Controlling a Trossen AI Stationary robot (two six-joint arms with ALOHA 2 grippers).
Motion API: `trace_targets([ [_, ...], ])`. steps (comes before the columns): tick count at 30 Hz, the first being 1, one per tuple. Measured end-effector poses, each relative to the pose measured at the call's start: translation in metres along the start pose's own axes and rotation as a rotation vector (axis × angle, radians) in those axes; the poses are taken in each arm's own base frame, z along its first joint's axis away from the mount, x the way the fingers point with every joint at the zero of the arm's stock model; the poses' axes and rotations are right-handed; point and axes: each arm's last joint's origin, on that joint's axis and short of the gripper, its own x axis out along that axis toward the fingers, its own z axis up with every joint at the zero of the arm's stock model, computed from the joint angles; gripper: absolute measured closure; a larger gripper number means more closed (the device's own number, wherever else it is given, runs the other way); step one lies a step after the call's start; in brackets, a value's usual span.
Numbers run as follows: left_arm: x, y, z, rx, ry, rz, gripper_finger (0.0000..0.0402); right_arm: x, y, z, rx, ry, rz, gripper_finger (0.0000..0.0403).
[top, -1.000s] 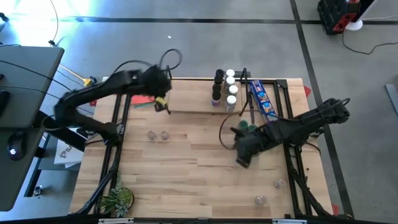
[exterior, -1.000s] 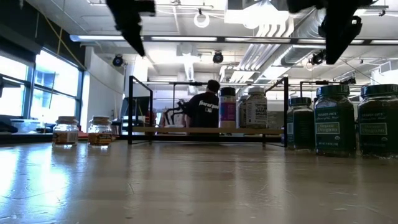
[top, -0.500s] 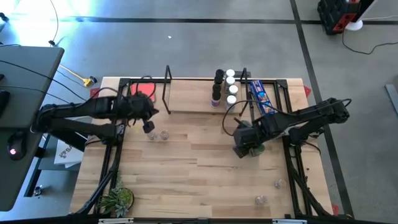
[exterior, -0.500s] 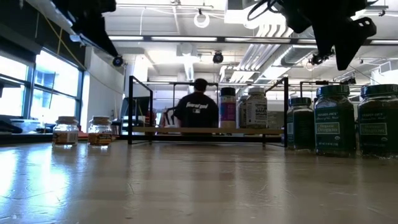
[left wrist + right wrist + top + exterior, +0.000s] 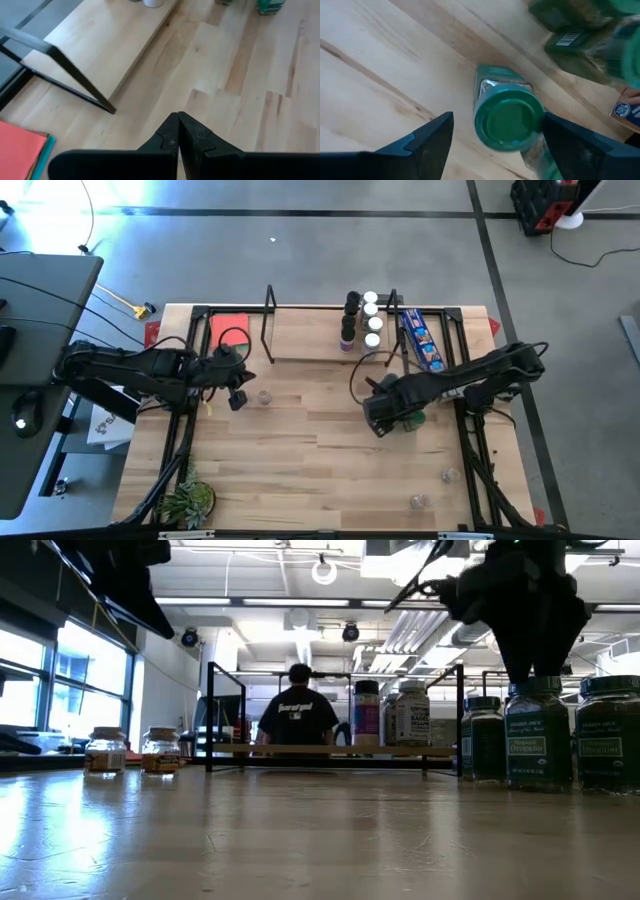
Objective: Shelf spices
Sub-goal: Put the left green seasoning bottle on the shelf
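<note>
Four green-lidded spice jars (image 5: 538, 730) stand on the table at the right. My right gripper (image 5: 496, 120) points down over them, open, one finger on each side of one green lid (image 5: 509, 118) and above it. The shelf (image 5: 310, 345) at the far middle carries several jars (image 5: 362, 320) at its right end. Near the left, one small clear jar (image 5: 265, 395) shows in the high view and two (image 5: 133, 750) in the low view. My left gripper (image 5: 237, 398) hangs shut beside them with nothing in it, also seen shut in its wrist view (image 5: 178, 120).
A blue snack packet (image 5: 420, 340) lies right of the shelf, and a red card (image 5: 228, 325) lies at the far left. Two small jars (image 5: 433, 488) sit near the front right corner, a plant (image 5: 188, 502) at the front left. A person shows in the room behind.
My left gripper has drawn back from the shelf's left end toward the table's near left and sunk, staying shut. My right gripper has sunk toward the green-lidded jars, turning about its own axis, and stays open. No jar has moved.
</note>
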Motion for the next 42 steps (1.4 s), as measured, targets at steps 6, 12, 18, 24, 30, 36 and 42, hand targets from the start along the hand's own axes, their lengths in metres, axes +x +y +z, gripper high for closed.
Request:
trace_targets([
  [6, -0.002, -0.006, 0.0, -0.004, -0.018, -0.029, 0.0402, 0.017, 0.012, 0.004, -0.049, 0.031, -0.005, 0.0121],
  [12, -0.005, -0.011, 0.0, -0.005, -0.044, -0.035, 0.0402, 0.019, 0.013, 0.005, -0.071, 0.033, -0.005, 0.019],
  [18, -0.006, -0.013, -0.001, 0.017, -0.049, -0.041, 0.0402, 0.015, 0.027, 0.012, -0.231, -0.043, 0.134, 0.0213],
  [24, -0.005, -0.019, -0.002, 0.061, -0.048, -0.06, 0.0401, 0.005, 0.061, 0.04, -0.588, -0.229, 0.298, 0.0213],
  [30, 0.008, -0.033, -0.002, 0.116, -0.01, -0.082, 0.0402, 0.006, 0.101, 0.075, -0.885, -0.169, 0.165, 0.0213],
  [36, 0.027, -0.053, -0.009, 0.18, 0.073, -0.101, 0.0402, 0.01, 0.131, 0.094, -1.13, -0.089, 0.084, 0.0213],
  [42, 0.052, -0.082, -0.025, 0.242, 0.052, -0.201, 0.0402, 0.01, 0.144, 0.102, -1.201, -0.111, 0.061, 0.0213],
])
